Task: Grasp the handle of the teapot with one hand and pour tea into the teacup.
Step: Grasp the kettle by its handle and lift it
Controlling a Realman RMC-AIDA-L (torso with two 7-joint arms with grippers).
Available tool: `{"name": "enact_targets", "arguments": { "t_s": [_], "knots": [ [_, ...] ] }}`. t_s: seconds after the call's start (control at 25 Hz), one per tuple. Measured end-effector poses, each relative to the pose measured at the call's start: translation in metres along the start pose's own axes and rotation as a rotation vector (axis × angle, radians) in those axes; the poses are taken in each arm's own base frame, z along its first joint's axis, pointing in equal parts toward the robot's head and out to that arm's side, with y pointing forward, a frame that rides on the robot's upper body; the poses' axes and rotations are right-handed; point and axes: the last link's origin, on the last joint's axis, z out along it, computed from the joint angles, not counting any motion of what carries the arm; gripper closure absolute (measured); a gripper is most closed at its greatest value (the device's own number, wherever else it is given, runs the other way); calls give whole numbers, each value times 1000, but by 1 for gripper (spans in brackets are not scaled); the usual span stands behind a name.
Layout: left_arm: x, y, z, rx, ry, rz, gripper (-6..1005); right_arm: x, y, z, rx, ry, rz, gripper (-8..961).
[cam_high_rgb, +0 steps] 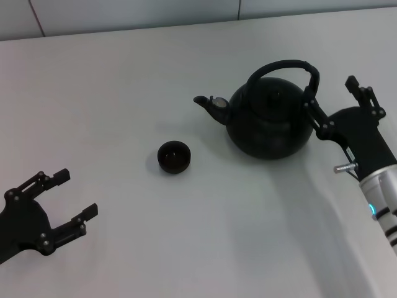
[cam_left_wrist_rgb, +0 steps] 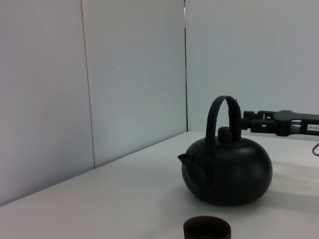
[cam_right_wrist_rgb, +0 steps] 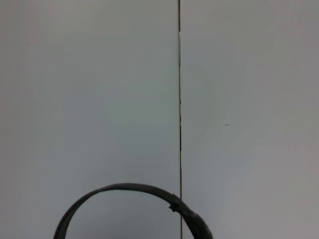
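Note:
The round matte-black teapot point(cam_high_rgb: 270, 124) stands right of centre on the white table, its spout pointing left toward the teacup. Its arched black handle point(cam_high_rgb: 282, 65) stands upright over the lid. The tiny black teacup point(cam_high_rgb: 173, 156) sits to the left of the spout. My right gripper point(cam_high_rgb: 332, 93) is open at the handle's right end, one finger close against it and the other farther right. The left wrist view shows the teapot point(cam_left_wrist_rgb: 229, 172), the handle point(cam_left_wrist_rgb: 219, 112) and the teacup point(cam_left_wrist_rgb: 207, 229). The right wrist view shows only the handle's arc point(cam_right_wrist_rgb: 129, 188). My left gripper point(cam_high_rgb: 77, 194) rests open at the near left.
A white table point(cam_high_rgb: 124, 93) carries everything, and a pale panelled wall point(cam_left_wrist_rgb: 124, 74) rises behind its far edge. A thin vertical seam point(cam_right_wrist_rgb: 179, 99) runs down the wall.

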Motion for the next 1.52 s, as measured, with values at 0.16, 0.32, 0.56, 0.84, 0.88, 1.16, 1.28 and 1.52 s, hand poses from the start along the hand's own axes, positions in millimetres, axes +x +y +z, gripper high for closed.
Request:
{"name": "enact_targets", "arguments": {
  "t_s": [0.16,0.32,0.56,0.84,0.88,1.16,1.28,1.52],
  "knots": [
    [1,0,-1,2,8,-2,200,-1,-1,14,-8,12,-12,181],
    [1,0,-1,10,12,-3,200,-2,-1,17,-6,9,-13,183],
    [3,-1,0,11,23,-2,200,-2,-1,19,-8,9,-14,187],
    [5,-5,0,26,35,-28,200,-2,2,17,-21,12,-11,190],
    [5,-5,0,26,36,-29,200,-2,2,17,-24,11,-11,191],
    [4,-3,-3,30,35,-31,200,-3,4,20,-31,7,-14,305],
    [4,-2,-3,30,35,-32,200,-3,4,20,-32,6,-15,502],
    [4,-2,-3,32,35,-33,200,-3,4,20,-29,6,-11,807]
  ]
}}
